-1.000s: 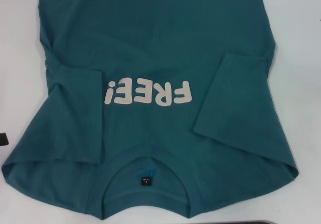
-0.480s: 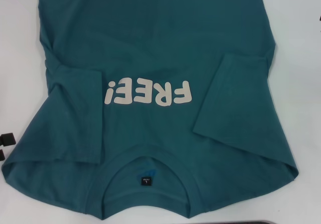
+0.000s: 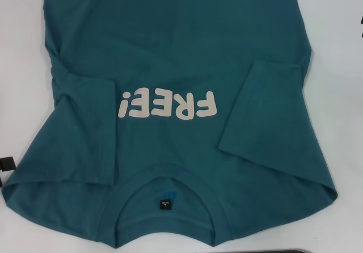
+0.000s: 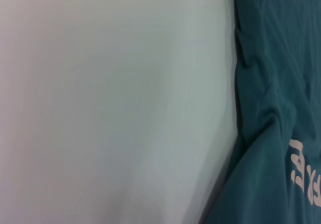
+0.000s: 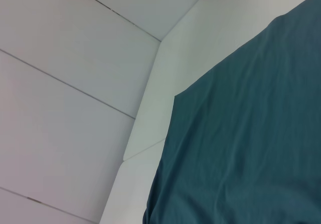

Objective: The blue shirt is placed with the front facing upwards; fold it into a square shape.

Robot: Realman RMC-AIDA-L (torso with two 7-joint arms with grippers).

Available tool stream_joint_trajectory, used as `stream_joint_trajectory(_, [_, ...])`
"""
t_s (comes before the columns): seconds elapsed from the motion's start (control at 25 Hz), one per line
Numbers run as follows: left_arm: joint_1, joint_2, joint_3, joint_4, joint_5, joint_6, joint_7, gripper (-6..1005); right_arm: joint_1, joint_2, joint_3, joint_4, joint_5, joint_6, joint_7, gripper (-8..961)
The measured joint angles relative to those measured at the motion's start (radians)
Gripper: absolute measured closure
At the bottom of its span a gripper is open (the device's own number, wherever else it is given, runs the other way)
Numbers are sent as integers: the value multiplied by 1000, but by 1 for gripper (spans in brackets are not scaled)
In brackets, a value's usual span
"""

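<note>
Here the blue shirt (image 3: 181,83) takes up most of the white table (image 3: 340,94), lying flat with its chest side up and its collar (image 3: 164,193) nearest the robot, so the pale letters "FREE" (image 3: 167,105) read upside down from the head; both short sleeves are folded inward over the body, the left sleeve (image 3: 85,128) beside the end of the lettering and the right sleeve (image 3: 266,108) slanting across the other side; the hem end runs out of the far edge of the head view; a small dark neck label (image 3: 164,203) sits inside the collar. The left gripper (image 3: 5,165) shows only as a dark block at the left edge of the head view, low beside the shirt's left shoulder corner, apart from the cloth as far as I can see; whether it is parted or closed I cannot tell, and nothing visibly sits in it. The right gripper (image 3: 361,26) is a mere dark sliver at the right edge, well off the shirt; its state is likewise not to be made out. The right wrist view shows a straight corner of the shirt (image 5: 241,133) lying near the table's edge (image 5: 150,128), with pale floor tiles (image 5: 65,83) beyond.
</note>
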Motion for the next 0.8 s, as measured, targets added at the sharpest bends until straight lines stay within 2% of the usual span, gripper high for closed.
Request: stream_joint_trajectory(0.8, [-2,-13,3,1,46,13,2,267,5,0,0,0,0,6,-3,301])
